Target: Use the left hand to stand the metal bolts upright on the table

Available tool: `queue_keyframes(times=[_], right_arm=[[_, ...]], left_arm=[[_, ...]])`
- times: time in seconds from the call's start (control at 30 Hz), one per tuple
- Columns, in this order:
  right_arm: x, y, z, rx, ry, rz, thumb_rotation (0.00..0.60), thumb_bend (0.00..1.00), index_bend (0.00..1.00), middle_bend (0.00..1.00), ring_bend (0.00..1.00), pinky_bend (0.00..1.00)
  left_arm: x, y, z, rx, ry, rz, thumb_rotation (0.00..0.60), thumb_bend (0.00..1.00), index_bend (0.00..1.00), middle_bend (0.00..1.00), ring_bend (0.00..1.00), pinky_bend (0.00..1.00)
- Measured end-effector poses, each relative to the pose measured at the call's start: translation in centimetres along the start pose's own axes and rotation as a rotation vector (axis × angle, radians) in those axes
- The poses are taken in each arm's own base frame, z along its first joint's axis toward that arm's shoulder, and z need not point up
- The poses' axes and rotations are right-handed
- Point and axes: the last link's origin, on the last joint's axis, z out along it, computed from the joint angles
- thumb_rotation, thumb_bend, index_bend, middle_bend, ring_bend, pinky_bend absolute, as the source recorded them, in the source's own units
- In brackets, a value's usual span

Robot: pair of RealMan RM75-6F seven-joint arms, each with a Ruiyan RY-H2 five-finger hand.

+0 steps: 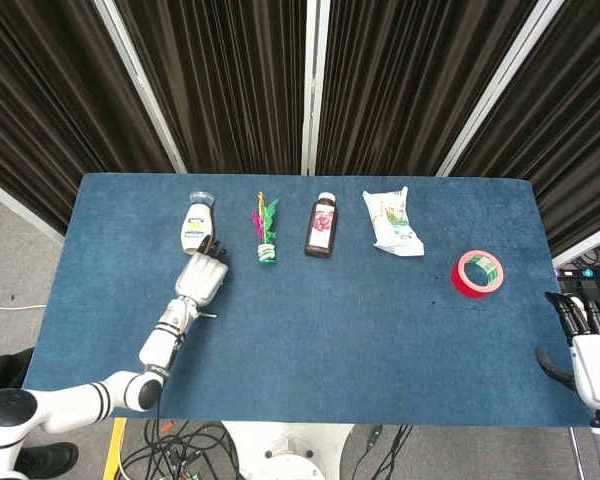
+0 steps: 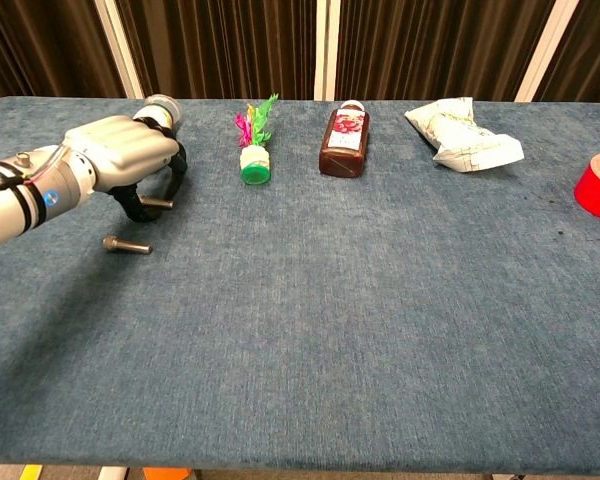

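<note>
My left hand (image 2: 120, 150) hangs low over the table (image 2: 380, 330), its fingers (image 2: 176, 165) curled down and fairly narrow around one bolt (image 2: 158, 203) lying flat just under the fingertips; I cannot tell whether they touch it. The second bolt (image 2: 126, 244) lies flat too, nearer me than the fingers and a little to their left. My right hand (image 1: 582, 335) sits off the table's right edge, well apart from both bolts, fingers loosely apart and holding nothing.
</note>
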Motion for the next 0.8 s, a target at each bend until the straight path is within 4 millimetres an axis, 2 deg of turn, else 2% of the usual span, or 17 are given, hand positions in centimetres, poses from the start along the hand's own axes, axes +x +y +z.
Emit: queue_keyframes(times=[0.33,0.6,0.8], right_arm=[[-0.11,0.18,-0.12,-0.004,-0.005,0.003,0.6,0.19,0.11,0.17,0.05,0.11],[-0.06,0.25,-0.23,-0.005,-0.003,0.005,0.6,0.19,0.11,0.17,0.05,0.1],[-0.04,0.19,-0.29,-0.003,-0.001,0.005,0.6,0.19,0.11,0.17,0.05,0.11]], left_arm=[[0.07,0.18,0.44,0.011,-0.007,0.003,0.6,0.34,0.51,0.2,0.06,0.05],[0.14,0.16,0.46,0.015,-0.014,-0.02,0.6,0.38,0.55,0.2,0.06,0.05],[0.74,0.2,0.09,0.008,0.005,-0.107,0.6,0.37,0.55,0.2,0.06,0.05]])
